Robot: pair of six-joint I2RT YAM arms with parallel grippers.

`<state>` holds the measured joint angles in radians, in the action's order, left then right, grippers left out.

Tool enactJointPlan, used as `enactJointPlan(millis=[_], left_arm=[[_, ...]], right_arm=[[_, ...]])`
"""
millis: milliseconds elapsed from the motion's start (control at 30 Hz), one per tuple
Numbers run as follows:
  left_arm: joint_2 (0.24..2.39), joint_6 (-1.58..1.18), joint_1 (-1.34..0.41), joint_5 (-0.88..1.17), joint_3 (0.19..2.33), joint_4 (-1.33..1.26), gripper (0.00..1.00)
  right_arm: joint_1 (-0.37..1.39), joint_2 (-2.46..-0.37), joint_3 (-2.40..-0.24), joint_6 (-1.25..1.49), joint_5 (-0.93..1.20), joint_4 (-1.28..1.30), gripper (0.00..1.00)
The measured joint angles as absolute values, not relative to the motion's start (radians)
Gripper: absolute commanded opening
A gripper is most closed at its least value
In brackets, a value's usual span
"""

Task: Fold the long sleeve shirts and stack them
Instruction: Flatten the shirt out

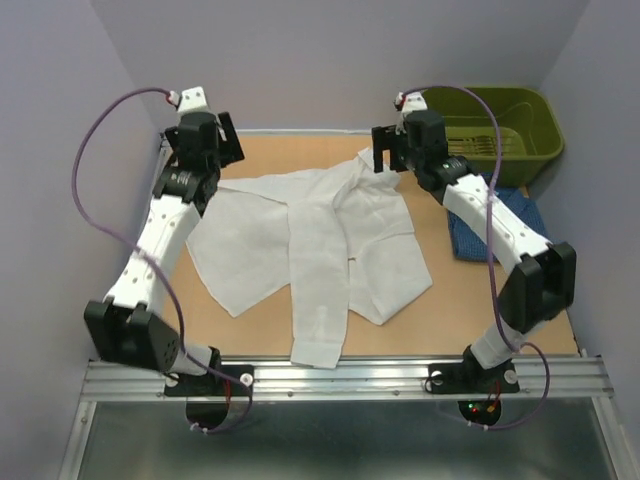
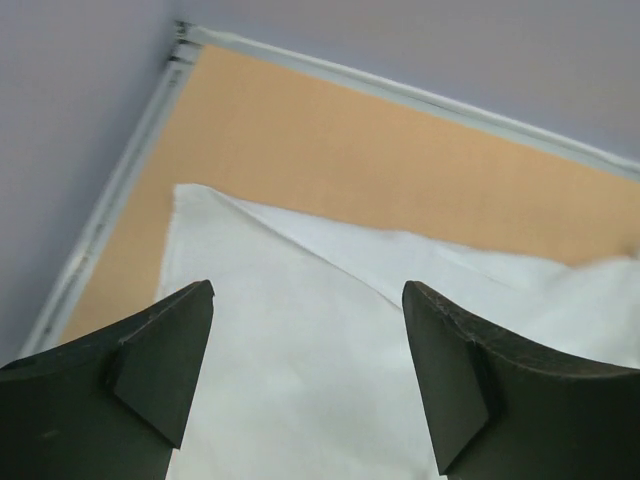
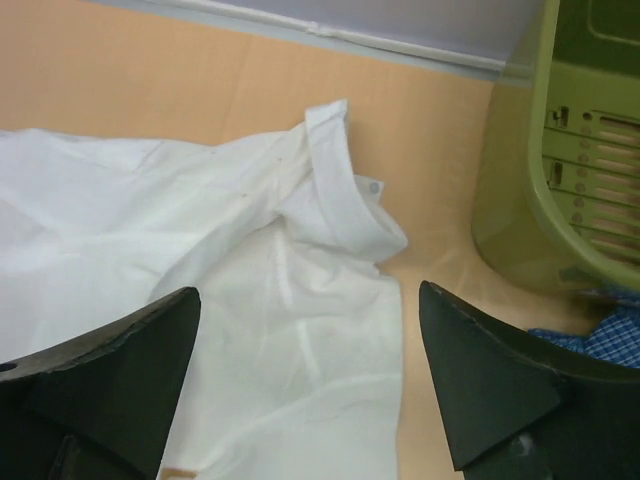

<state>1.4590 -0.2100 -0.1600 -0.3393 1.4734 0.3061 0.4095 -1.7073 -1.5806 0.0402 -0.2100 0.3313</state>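
The white shirt (image 1: 310, 245) lies spread and rumpled on the wooden table, one sleeve hanging toward the near edge. Its collar (image 3: 335, 195) shows in the right wrist view, and a flat corner of it (image 2: 290, 340) fills the left wrist view. The dark blue checked shirt (image 1: 500, 225) lies at the right, partly under the right arm; a bit shows at the right wrist view's edge (image 3: 600, 335). My left gripper (image 1: 205, 150) is open above the shirt's far left corner. My right gripper (image 1: 395, 150) is open above the collar end.
The olive-green plastic bin (image 1: 500, 125) stands at the far right corner, close to the right gripper; its wall shows in the right wrist view (image 3: 560, 180). Grey walls enclose the table on the left, back and right. A metal rail (image 1: 340, 378) runs along the near edge.
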Motion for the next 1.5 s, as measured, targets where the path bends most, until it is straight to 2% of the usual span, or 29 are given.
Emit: enactJointPlan(millis=[33,200,333,467,667,867,1033,1133,1267,1467,1500], left_arm=[[1.38,-0.229,-0.231,-0.316,1.412,0.296,0.88],[1.194,-0.345,-0.56,-0.211,1.159,0.3,0.87],[1.238,-0.459,-0.828,-0.178,0.976,0.348,0.84],[1.316,-0.54,-1.043,-0.166,0.913,0.386,0.84],[1.441,-0.584,-1.205,-0.194,0.918,0.386,0.83],[1.576,-0.583,-1.237,-0.205,0.935,0.387,0.81],[1.618,-0.583,-1.238,-0.217,0.936,0.389,0.76],[1.637,-0.583,-1.24,-0.222,0.937,0.389,0.67],[1.648,-0.588,-1.245,-0.24,0.944,0.389,0.49],[1.652,-0.596,-1.244,-0.26,0.944,0.387,0.1],[1.652,-0.596,-1.244,-0.265,0.943,0.387,0.0]], right_arm=[[0.41,-1.64,-1.525,0.071,-0.188,0.322,1.0],[0.41,-1.43,-1.3,0.187,-0.095,0.308,1.0],[0.41,-1.343,-1.131,0.253,-0.049,0.307,1.0],[0.41,-1.274,-0.997,0.295,-0.029,0.33,1.0],[0.41,-1.15,-0.883,0.331,-0.018,0.332,1.0],[0.41,-1.1,-0.841,0.342,-0.02,0.329,1.0],[0.41,-1.086,-0.834,0.344,-0.025,0.33,1.0],[0.41,-1.079,-0.834,0.344,-0.028,0.33,1.0],[0.41,-1.078,-0.834,0.344,-0.03,0.33,1.0],[0.41,-1.079,-0.834,0.344,-0.031,0.329,1.0],[0.41,-1.08,-0.834,0.344,-0.031,0.33,1.0]])
